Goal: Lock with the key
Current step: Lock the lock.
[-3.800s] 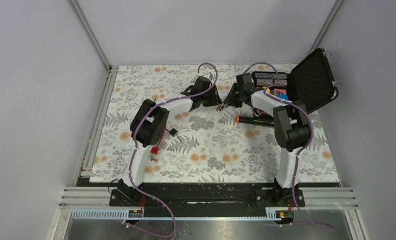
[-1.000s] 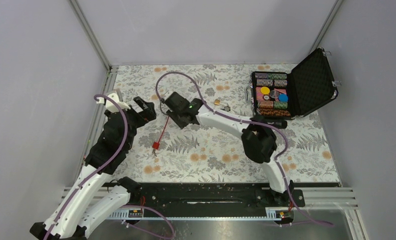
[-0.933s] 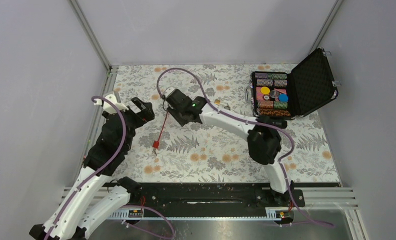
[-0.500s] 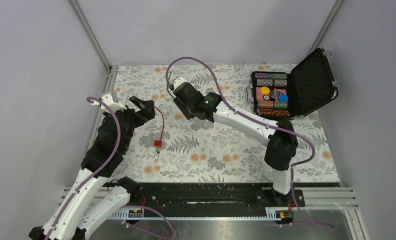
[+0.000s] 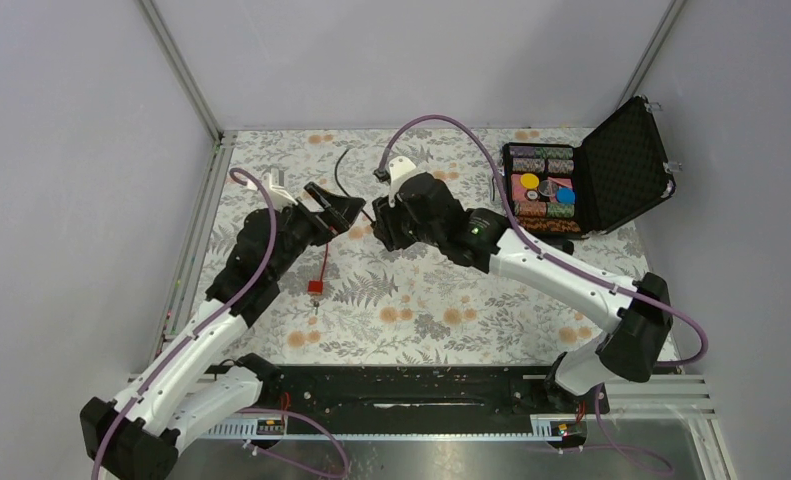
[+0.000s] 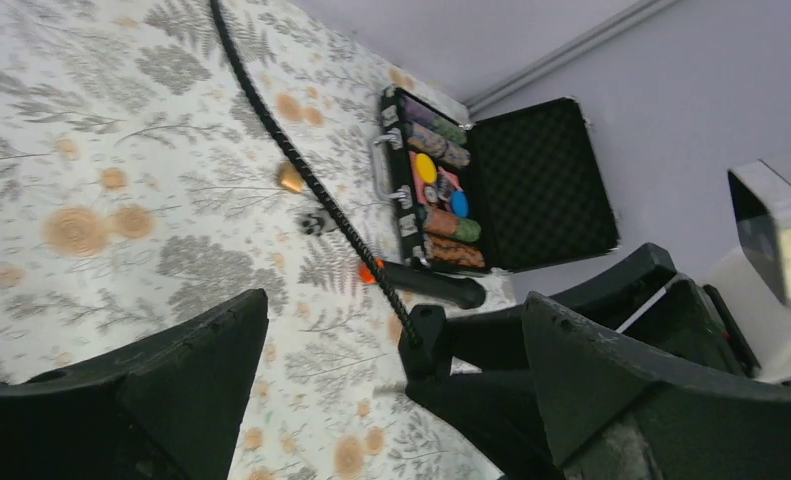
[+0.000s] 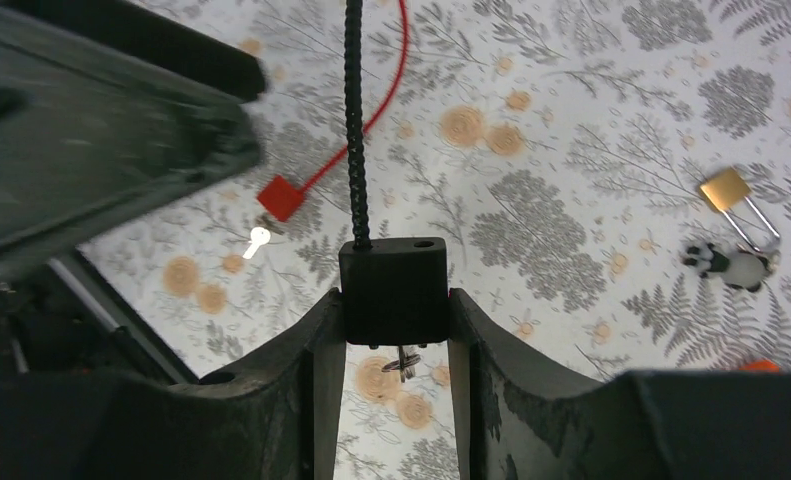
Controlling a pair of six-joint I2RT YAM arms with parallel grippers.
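My right gripper [image 7: 393,300] is shut on a small black lock block [image 7: 393,285] held above the mat. A black cable [image 7: 353,120] rises from the block, and a small silvery key [image 7: 403,362] pokes out of its underside. My left gripper [image 6: 393,300] is open and empty, its jaws spread wide and facing the block [image 6: 426,335] from close by. From above, the two grippers [image 5: 346,213] [image 5: 379,222] nearly meet at mid-table. A small toy animal lies on the mat beside a brass-coloured piece [image 6: 291,178], also seen from the right wrist [image 7: 731,265].
A red lock block [image 5: 315,287] with its red cable [image 7: 396,80] and a silvery key [image 7: 257,240] lies on the mat near the left arm. An open black case [image 5: 621,165] of coloured chips stands at the back right. A black cylinder [image 6: 436,285] with an orange tip lies before it.
The right arm has swung left and lifted the black block and cable off the mat. My left gripper has moved left and opened, facing it.
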